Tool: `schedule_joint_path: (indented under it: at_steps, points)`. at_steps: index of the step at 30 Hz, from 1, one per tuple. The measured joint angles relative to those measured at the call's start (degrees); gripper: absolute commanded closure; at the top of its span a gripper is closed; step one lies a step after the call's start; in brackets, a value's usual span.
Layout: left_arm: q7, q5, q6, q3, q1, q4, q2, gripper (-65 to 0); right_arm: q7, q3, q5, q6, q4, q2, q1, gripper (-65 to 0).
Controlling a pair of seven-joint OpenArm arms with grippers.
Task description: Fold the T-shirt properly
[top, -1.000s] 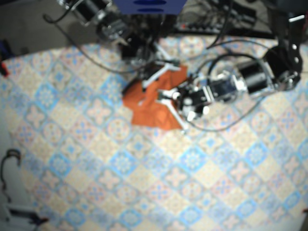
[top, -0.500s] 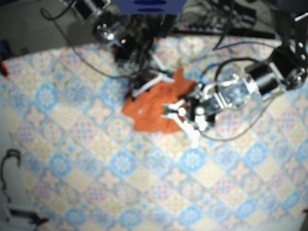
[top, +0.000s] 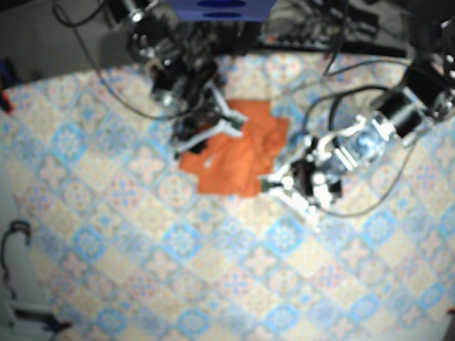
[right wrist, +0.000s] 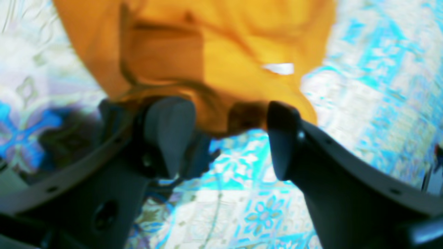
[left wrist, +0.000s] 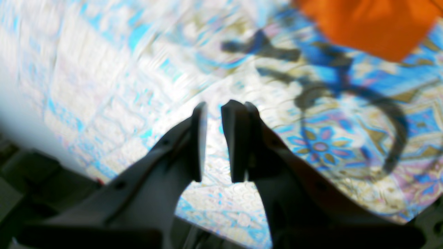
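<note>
Though blurred overhead, right jaws apart wrist-side.

Crumpled orange fabric T-shirt (top: 238, 153) lies on the tile-patterned cloth bench (top: 213, 270). Right fingers (right wrist: 169, 131) sit at its edge, cloth just ahead of the tips. Left fingers (left wrist: 197, 138) are over bare bench, with the shirt ahead and to their right, apart.

The T-shirt (top: 234, 153) is soft cloth, matt and creased. The table cover (top: 142, 249) looks smooth and a bit shiny. The left gripper (left wrist: 213, 141) and right gripper (right wrist: 225, 138) are smooth, dark, matt plastic.
</note>
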Motion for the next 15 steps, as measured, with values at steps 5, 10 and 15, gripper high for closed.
schedule_joint_path:
  at_steps: [5,10,15]
  points:
    - [0.2,0.1,0.0,-8.0,4.3,7.4,-5.9,-14.2,-1.2,10.9,-1.1,-0.2,1.6,0.6,-2.2,-43.6]
    - [-0.7,-0.1,0.0,-18.6,14.9,13.3,-14.2,-27.7,-0.4,17.3,-0.4,-0.4,1.5,3.1,-5.3,-48.0]
    - [-4.6,-3.3,0.0,-35.8,38.3,15.4,-21.7,-36.2,-0.3,21.0,-0.3,-0.3,1.3,6.6,-11.6,-48.9]
